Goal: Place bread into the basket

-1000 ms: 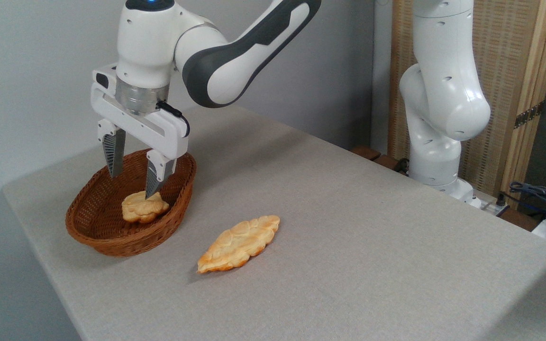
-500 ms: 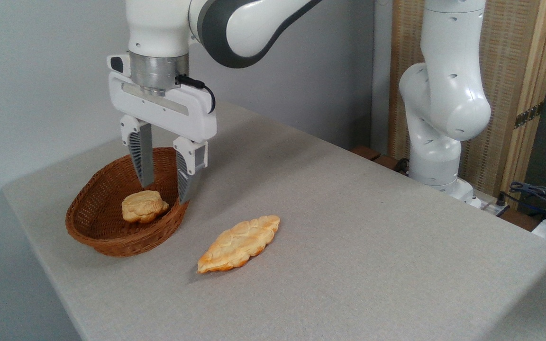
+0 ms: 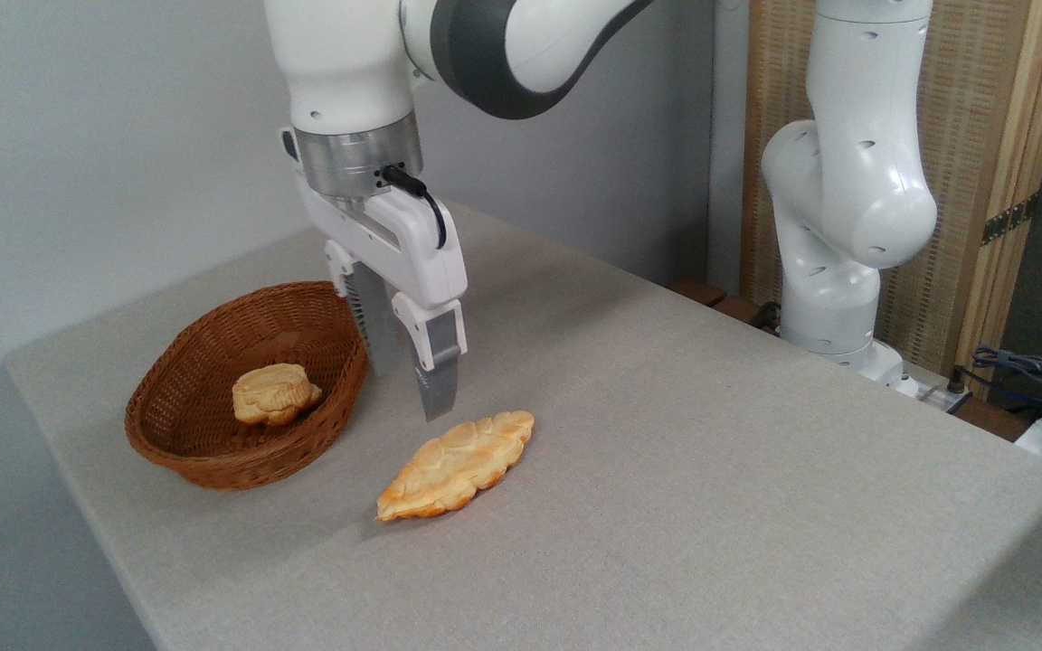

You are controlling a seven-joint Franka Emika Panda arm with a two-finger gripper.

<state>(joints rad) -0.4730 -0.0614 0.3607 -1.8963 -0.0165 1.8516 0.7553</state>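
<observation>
From the fixed camera, the bread is lying inside the basket, so the placing looks done. The gripper is hanging empty just right of the rim, fingers spread (nothing between them), probably clearing off. One bun, one basket, one flat pastry are sitting on the table.

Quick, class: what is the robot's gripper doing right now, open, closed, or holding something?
Gripper: open and empty, hanging above the table between the oval brown wicker basket and the long flat golden pastry; the small round tan bun lies in the basket.
</observation>
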